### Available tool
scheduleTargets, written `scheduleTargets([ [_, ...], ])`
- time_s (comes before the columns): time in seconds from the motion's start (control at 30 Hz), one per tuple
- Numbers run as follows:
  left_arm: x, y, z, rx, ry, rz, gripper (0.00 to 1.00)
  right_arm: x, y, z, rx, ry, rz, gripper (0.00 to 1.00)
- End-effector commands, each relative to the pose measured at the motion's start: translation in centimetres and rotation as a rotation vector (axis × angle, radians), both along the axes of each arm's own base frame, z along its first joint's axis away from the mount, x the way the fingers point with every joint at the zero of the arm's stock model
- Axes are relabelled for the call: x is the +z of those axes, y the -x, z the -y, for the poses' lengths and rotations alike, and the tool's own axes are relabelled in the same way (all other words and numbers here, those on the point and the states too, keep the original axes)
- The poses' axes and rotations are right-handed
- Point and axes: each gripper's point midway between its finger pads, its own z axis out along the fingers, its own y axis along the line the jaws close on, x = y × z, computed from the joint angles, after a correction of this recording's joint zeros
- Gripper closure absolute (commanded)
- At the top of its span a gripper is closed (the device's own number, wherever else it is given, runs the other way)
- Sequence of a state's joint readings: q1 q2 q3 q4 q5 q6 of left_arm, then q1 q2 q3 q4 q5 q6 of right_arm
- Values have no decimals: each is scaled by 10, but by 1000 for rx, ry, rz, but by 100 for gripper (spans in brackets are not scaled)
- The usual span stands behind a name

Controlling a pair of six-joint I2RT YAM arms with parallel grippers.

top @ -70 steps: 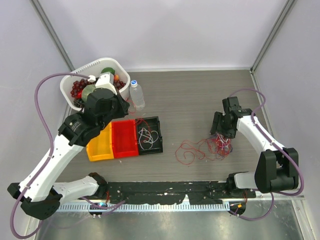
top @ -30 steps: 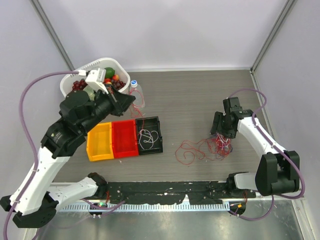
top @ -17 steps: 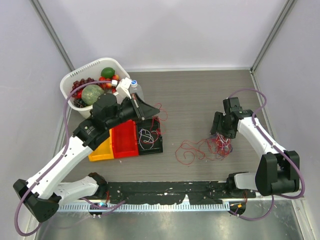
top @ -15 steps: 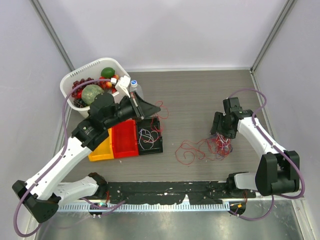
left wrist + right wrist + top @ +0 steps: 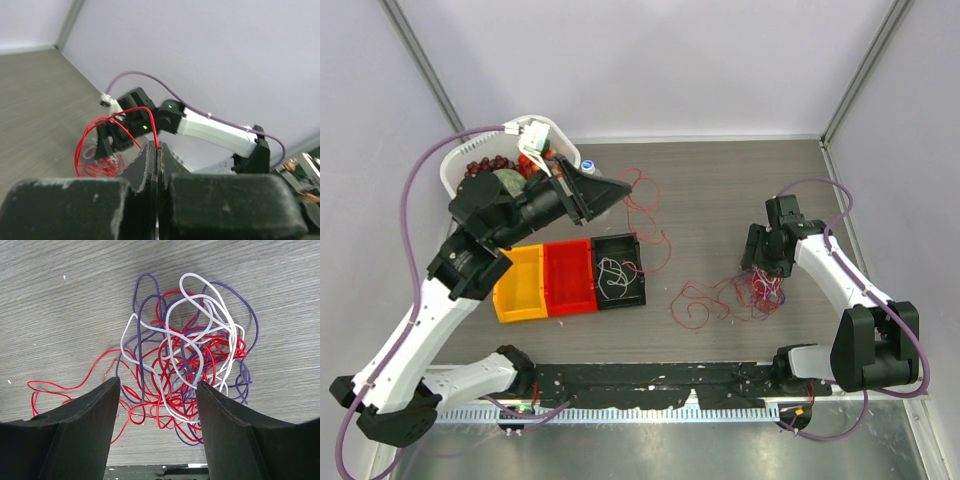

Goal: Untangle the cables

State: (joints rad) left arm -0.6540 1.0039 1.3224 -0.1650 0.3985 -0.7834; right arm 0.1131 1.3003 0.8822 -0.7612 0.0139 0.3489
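The left end effector [image 5: 620, 187], clenched on one red cable [image 5: 645, 215], has swung up and away from the black bin [image 5: 618, 239], so that strand likely remains unsorted. The right end effector [image 5: 156, 385] hovers released over the tangle [image 5: 190, 355] at right.

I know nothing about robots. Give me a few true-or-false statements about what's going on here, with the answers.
1. The left gripper pinches a red cable. True.
2. The right gripper is shut on the tangle. False: its jaws stand open over the tangle.
3. The black bin holds a white cable. True.
4. The tangle is all red. False: it mixes red, white and purple cables.
5. The basket sits at the right of the table. False: it is in the far left corner.
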Motion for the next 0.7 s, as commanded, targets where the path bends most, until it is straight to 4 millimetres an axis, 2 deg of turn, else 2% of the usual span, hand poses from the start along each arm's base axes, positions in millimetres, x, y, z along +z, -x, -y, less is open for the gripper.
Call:
scheduleTargets([
  [0.0,7,-20,-44,268,-129,73,100,7,-7,-2,15,-1,58,32],
  [0.1,-16,-40,-82,499,-232,18,100,5,-9,-2,16,-1,60,32],
  [0.2,-40,-44,-103,597,-308,-38,100,4,-9,-2,16,-1,57,32],
  [0.27,-57,-47,-107,619,-332,-56,100,5,-9,-2,15,-1,57,32],
  [0.5,-152,-66,-110,691,-386,-191,100,3,-9,-2,15,-1,55,32],
  [0.67,-194,-77,-131,817,-399,-325,100,8,-8,-2,18,-3,73,32],
])
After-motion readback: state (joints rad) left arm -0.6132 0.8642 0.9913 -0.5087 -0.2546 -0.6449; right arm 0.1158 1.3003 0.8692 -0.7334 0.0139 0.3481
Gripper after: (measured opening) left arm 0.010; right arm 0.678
